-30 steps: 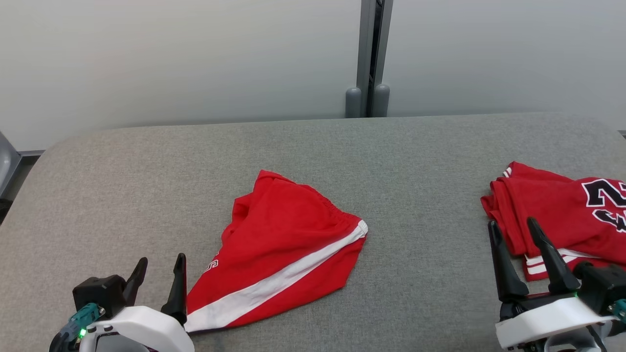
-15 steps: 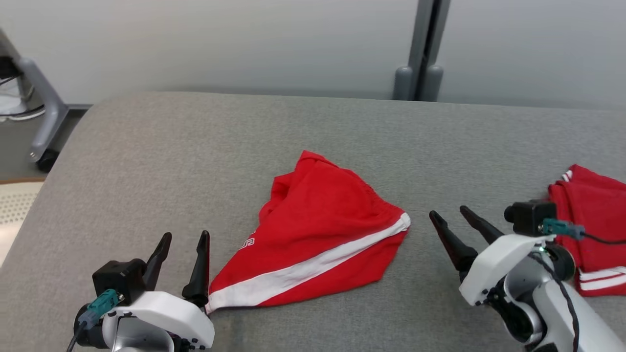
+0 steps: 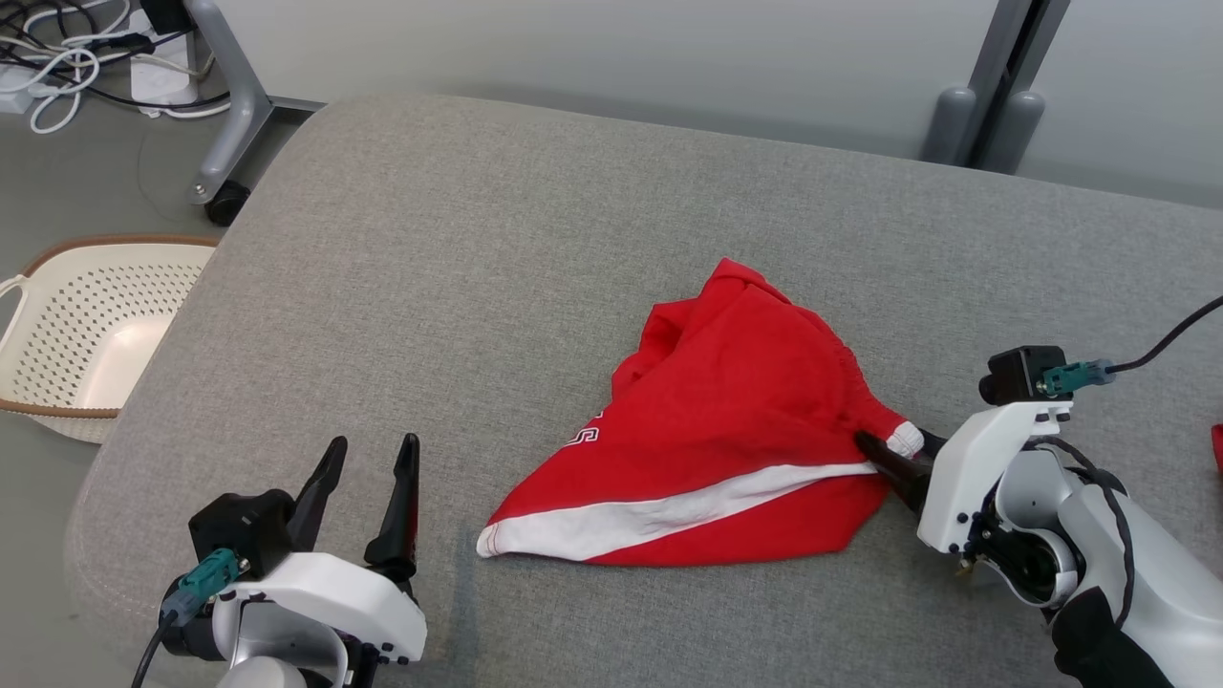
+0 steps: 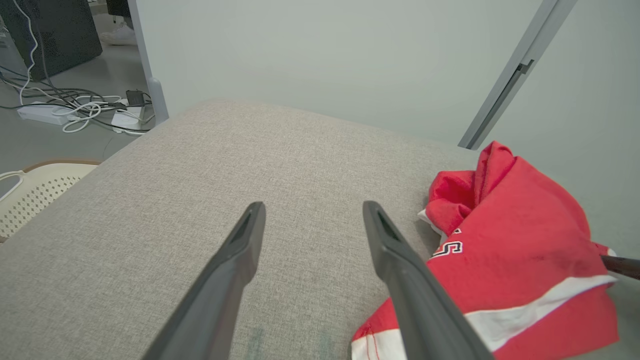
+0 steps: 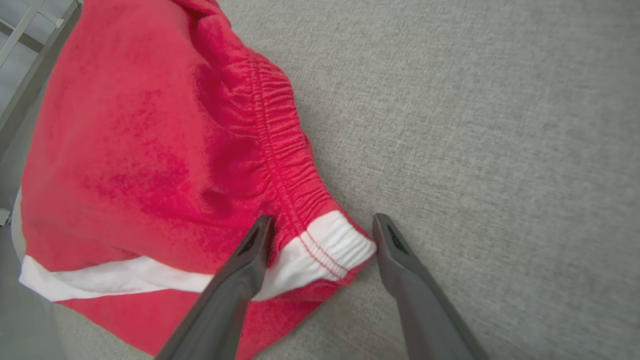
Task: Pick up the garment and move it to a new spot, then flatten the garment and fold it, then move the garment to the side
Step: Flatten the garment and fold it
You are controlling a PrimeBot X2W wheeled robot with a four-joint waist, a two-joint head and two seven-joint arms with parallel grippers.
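On the grey padded table, red shorts lie crumpled right of centre. The head view takes in a cream basket on the floor. The left gripper gapes empty near their hem. The right gripper, spread wide, straddles the white waistband corner, plainest from its wrist.

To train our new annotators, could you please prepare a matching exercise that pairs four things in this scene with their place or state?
Column 1
1. red garment
2. left end effector
3. right end effector
4. cream basket

Column 2
A. open, one finger on each side of the white waistband corner
B. on the floor, left of the grey padded surface
C. lying crumpled on the grey padded surface
D. open over bare grey fabric, apart from the garment

Pairs: 1-C, 2-D, 3-A, 4-B
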